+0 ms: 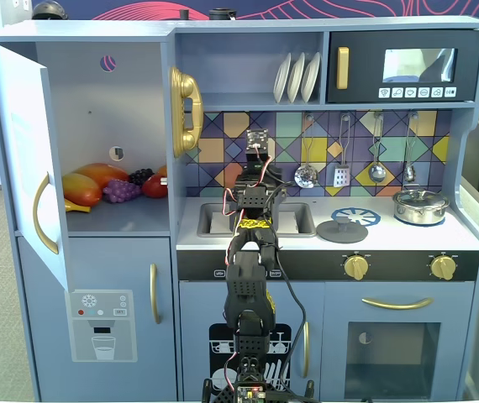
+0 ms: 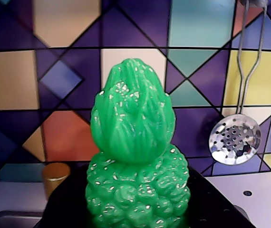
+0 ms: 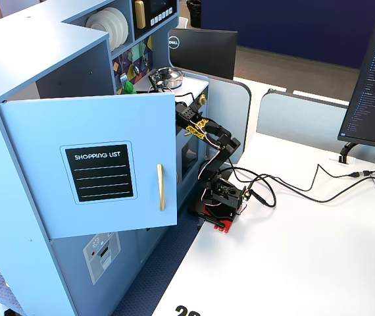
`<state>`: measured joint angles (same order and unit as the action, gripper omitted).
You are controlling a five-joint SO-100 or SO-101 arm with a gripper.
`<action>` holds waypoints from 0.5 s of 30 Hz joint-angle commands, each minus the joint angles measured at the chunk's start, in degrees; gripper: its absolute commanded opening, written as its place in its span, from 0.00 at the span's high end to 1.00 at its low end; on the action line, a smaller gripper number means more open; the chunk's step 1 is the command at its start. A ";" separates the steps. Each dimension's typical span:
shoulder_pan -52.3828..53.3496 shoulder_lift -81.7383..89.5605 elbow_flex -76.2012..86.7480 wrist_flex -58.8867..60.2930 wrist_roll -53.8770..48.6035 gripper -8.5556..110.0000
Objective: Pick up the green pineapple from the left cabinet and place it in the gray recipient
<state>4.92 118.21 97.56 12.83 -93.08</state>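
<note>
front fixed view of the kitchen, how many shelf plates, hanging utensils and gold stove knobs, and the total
white plates: 3
hanging utensils: 4
gold knobs: 2
total: 9

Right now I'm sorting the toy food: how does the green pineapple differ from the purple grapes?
The green pineapple is bright green; the purple grapes are dark purple. The pineapple stands upright over the counter, in front of the tiled backsplash, close to the wrist camera; the grapes lie on the shelf of the open left cabinet among other toy fruit. The pineapple is one bumpy body with a leafy tuft; the grapes are a cluster of small balls. Both look like plastic.
</note>
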 commanded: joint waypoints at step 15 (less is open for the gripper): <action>-0.44 18.98 -8.70 29.53 6.94 0.70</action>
<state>5.62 124.19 96.24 28.92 -88.68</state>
